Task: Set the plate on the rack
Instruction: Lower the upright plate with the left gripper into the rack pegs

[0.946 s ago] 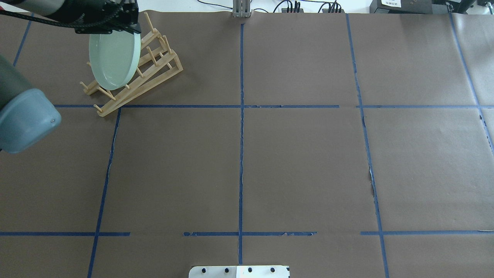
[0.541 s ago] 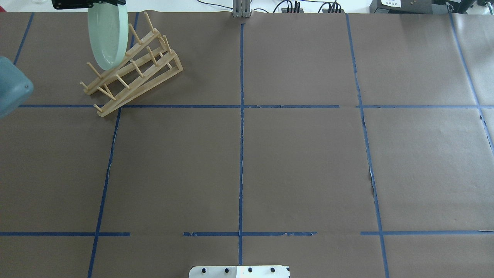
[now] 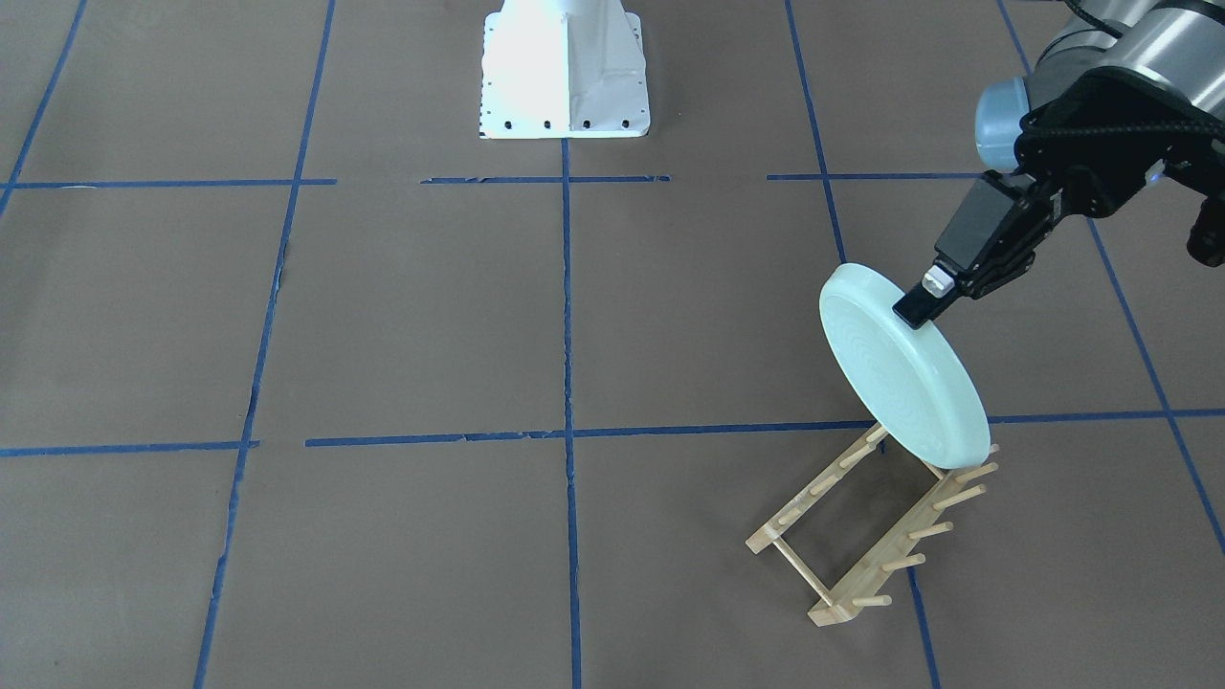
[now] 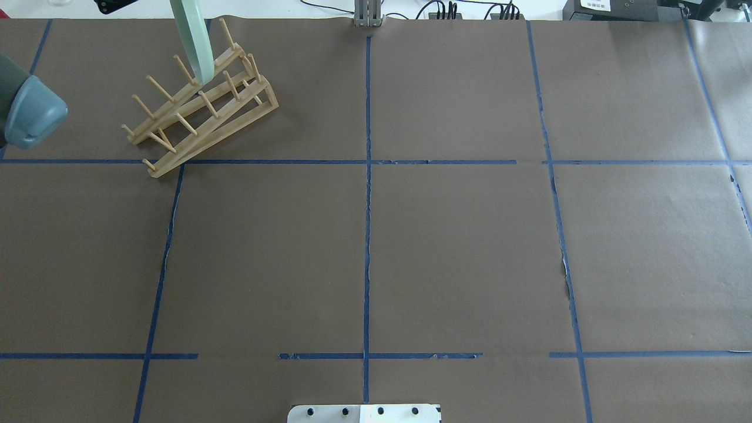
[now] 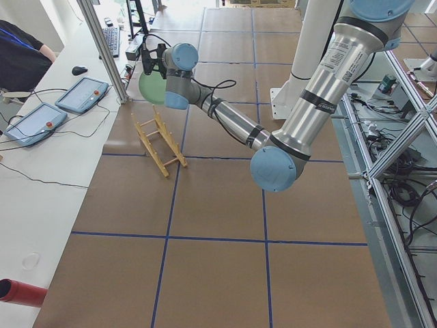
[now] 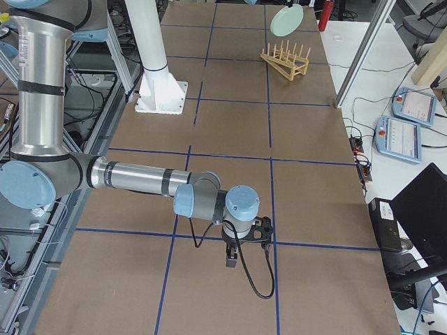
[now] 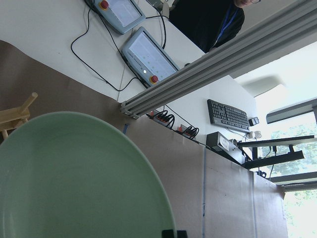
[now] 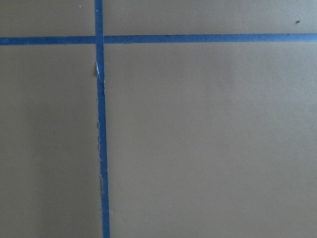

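The pale mint-green plate (image 3: 900,378) hangs tilted on edge, its lower rim at the end of the wooden rack (image 3: 861,536) nearest the robot. My left gripper (image 3: 917,308) is shut on the plate's upper rim. In the overhead view the plate (image 4: 194,41) shows edge-on among the pegs at the rack's (image 4: 200,111) far end; I cannot tell whether it touches. The plate (image 7: 74,178) fills the left wrist view, with a rack peg (image 7: 17,115) beside it. My right gripper (image 6: 232,259) points down at bare table far from the rack; it is open.
The robot base (image 3: 565,67) stands at the table's middle edge. Beyond the rack are an aluminium post (image 5: 102,48), teach pendants (image 5: 82,94), a keyboard (image 7: 228,115) and an operator (image 5: 20,55). Blue tape lines (image 4: 367,235) cross the brown table cover.
My left gripper has moved away toward the table's far edge with the plate. The plate has turned from face-on to edge-on and now sits over the rack's far pegs.
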Robot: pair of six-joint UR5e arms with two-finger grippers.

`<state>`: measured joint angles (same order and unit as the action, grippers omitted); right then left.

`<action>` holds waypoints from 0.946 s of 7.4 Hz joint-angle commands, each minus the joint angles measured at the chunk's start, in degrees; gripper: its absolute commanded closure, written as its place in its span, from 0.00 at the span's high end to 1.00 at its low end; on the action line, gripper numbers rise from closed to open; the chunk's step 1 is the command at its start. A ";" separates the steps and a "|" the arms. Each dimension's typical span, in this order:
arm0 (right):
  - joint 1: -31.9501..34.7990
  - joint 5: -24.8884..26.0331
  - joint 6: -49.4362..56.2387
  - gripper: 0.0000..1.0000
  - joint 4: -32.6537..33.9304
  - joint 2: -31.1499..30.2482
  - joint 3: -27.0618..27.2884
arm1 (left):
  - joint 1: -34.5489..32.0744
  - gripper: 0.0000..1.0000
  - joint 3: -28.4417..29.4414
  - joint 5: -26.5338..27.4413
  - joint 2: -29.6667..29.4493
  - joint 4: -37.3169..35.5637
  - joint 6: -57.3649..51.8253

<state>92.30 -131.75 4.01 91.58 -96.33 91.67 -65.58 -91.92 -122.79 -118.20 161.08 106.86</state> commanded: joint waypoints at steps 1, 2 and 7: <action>-0.01 0.00 0.03 1.00 0.00 0.00 0.00 | 0.01 0.00 7.43 4.56 -0.10 14.47 7.81; -0.01 0.00 -0.05 1.00 0.09 0.00 0.00 | 0.19 0.00 8.59 6.67 -0.45 15.39 8.10; -0.01 0.00 0.03 1.00 0.00 0.00 0.00 | 1.15 0.00 17.81 12.84 -4.40 18.38 8.89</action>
<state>92.30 -131.75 4.01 91.58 -96.33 91.67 -64.85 -77.04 -111.18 -121.44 178.32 115.73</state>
